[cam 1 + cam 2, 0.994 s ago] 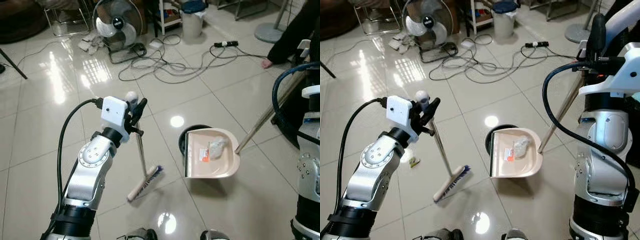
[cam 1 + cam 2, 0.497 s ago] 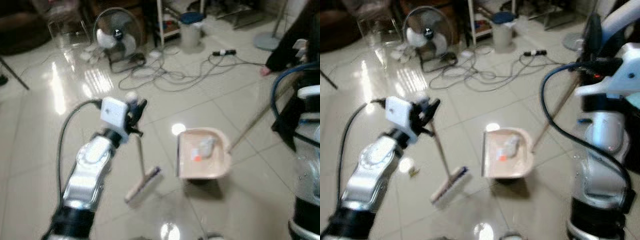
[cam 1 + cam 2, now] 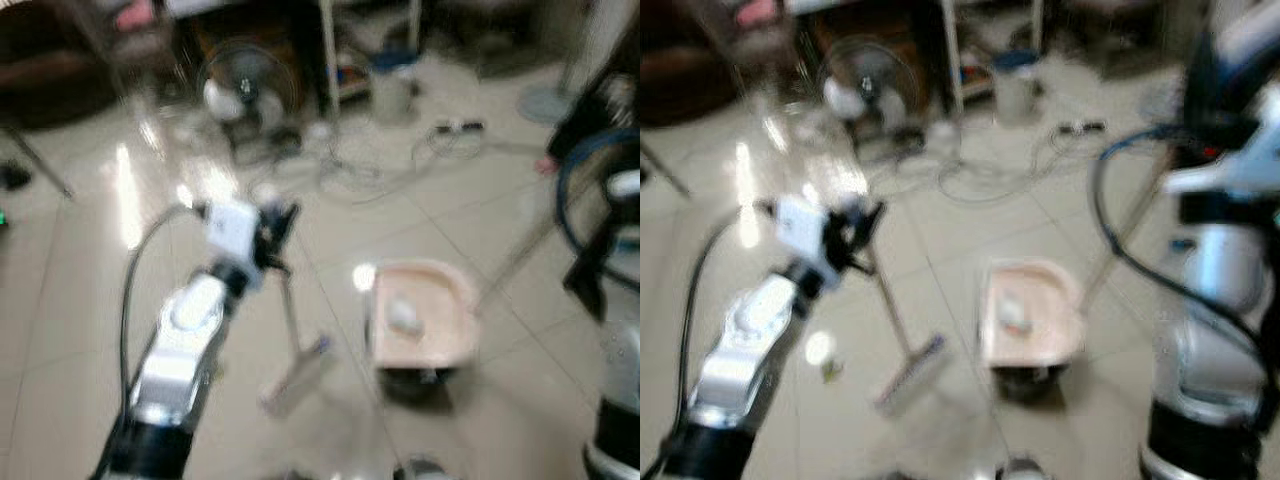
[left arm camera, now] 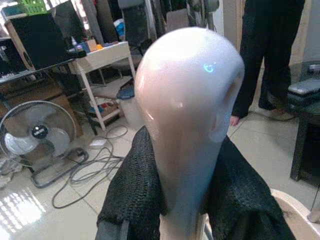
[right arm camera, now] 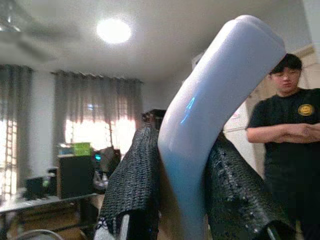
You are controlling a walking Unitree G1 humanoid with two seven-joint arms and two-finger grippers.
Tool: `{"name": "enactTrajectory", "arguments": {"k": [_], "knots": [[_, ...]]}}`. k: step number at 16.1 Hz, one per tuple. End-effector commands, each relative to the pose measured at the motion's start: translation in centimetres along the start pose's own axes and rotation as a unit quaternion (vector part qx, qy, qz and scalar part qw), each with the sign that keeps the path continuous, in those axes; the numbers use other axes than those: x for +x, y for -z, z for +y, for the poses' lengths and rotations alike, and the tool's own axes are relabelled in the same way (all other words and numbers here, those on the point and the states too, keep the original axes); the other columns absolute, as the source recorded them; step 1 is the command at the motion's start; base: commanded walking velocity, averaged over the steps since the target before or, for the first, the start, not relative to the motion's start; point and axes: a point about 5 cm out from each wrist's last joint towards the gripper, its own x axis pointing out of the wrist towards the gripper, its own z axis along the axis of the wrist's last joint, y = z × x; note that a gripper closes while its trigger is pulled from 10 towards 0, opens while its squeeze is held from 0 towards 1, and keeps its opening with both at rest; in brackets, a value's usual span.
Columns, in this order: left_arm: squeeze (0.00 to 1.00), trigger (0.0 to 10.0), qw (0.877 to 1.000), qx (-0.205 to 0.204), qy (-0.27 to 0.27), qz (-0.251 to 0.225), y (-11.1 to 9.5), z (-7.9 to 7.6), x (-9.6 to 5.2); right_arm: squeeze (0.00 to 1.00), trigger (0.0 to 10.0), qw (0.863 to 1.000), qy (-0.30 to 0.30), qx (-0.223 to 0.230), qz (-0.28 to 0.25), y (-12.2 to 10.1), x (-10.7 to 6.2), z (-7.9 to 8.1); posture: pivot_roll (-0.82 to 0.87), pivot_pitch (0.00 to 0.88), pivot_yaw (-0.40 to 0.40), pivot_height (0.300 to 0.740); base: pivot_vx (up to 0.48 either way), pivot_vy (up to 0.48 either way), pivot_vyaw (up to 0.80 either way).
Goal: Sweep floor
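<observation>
Basically left gripper [image 4: 182, 200] clamped on broom [image 3: 291, 330] handle, head on tile; right gripper [image 5: 182, 195] clamped on dustpan [image 3: 420, 312] handle. Views blurry, robot likely moving; tilt could spill the wad [image 3: 402, 315] or snag cables [image 3: 370, 165]

Glossy beige tile floor [image 3: 60, 330], standing fan [image 4: 35, 132] beside white shelf unit [image 4: 102, 57], loose cables [image 3: 345, 175], curtained windows [image 5: 95, 137], ceiling light [image 5: 113, 31].

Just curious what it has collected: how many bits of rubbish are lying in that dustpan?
1: a pale crumpled lump sits in the dustpan. The picture is blurred, so smaller bits may be hidden.
</observation>
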Motion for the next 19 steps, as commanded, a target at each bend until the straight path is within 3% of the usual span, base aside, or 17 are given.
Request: {"name": "enactTrajectory", "arguments": {"k": [1, 9, 19], "knots": [[0.0, 10.0, 1.0, 0.015, -0.016, -0.011, -0.7, 1.0, -0.2, 0.0, 10.0, 0.999, -0.009, 0.015, -0.028, -1.1, 0.3, 0.7, -0.07, 0.076, 0.104, 0.74, 0.0, 0.0, 0.0], [0.0, 10.0, 0.999, 0.018, -0.029, -0.013, -0.5, 1.4, -0.4, 0.0, 10.0, 0.998, 0.036, 0.032, -0.033, -0.9, 0.1, -0.9, -0.05, 0.079, 0.101, 0.74, 0.0, 0.0, 0.0], [0.0, 10.0, 1.0, 0.017, -0.021, 0.001, -0.4, 1.4, -0.8, 0.0, 10.0, 0.998, 0.036, 0.003, -0.046, -0.5, 0.5, -1.9, -0.03, 0.1, 0.112, 0.74, 0.0, 0.0, 0.0]]}}
